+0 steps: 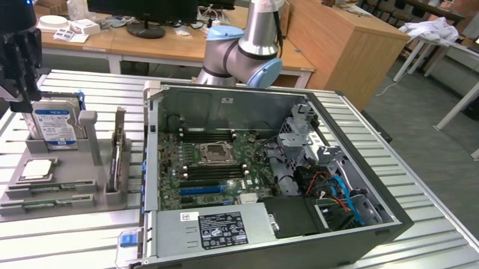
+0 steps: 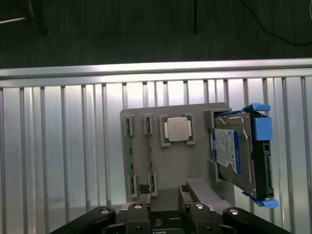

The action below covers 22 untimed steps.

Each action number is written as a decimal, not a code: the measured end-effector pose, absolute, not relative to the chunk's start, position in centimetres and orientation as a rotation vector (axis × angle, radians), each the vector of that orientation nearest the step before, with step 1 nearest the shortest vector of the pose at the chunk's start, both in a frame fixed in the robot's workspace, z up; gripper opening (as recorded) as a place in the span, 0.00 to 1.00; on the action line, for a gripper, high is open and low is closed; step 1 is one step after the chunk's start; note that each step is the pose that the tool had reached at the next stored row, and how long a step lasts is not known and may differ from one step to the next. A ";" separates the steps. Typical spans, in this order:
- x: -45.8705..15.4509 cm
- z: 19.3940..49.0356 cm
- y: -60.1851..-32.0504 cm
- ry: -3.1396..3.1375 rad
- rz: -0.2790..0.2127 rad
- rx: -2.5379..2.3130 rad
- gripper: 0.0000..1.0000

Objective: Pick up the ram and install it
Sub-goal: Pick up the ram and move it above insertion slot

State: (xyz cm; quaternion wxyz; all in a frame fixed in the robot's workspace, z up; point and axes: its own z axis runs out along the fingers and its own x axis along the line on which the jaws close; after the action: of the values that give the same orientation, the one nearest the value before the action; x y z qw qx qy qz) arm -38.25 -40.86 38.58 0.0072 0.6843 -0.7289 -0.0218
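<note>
Jaws of the black two-fingered gripper stand apart in the wrist view, with bare grey tray showing in the gap and nothing held between the fingers. In the exterior view the gripper hangs at the exterior view's left, above the end of the tray that carries the hard drive, clear of everything below it. The ram, a long, narrow green circuit-board stick, lies on its edge in a slot of the flat grey plastic tray, just beside the square silver processor chip that sits in its own recess. A second green stick of the same kind lies in the next slot, parallel to the first and nearer the tray's front edge. At the tray's far end the silver hard drive with a blue label and blue side rails stands upright in a grey bracket. On the tray's side toward the computer, a thin dark board stands on edge in a grey holder. The tray rests on a ribbed metal table, close beside the open grey computer case. Inside the case lies the green motherboard, with an empty silver processor socket between rows of long black slots. The silver and pale-blue robot arm rises behind the case.
</note>
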 end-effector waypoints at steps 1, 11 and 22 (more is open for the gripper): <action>-38.3 38.6 -40.9 -2.279 -0.068 2.140 0.36; -38.2 37.6 -40.9 -2.279 -0.068 2.140 0.36; -38.3 36.0 -40.9 -2.279 -0.068 2.140 0.36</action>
State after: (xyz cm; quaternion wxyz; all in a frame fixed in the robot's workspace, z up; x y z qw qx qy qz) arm -38.25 -40.86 36.04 0.0072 0.6843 -0.7289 -0.0218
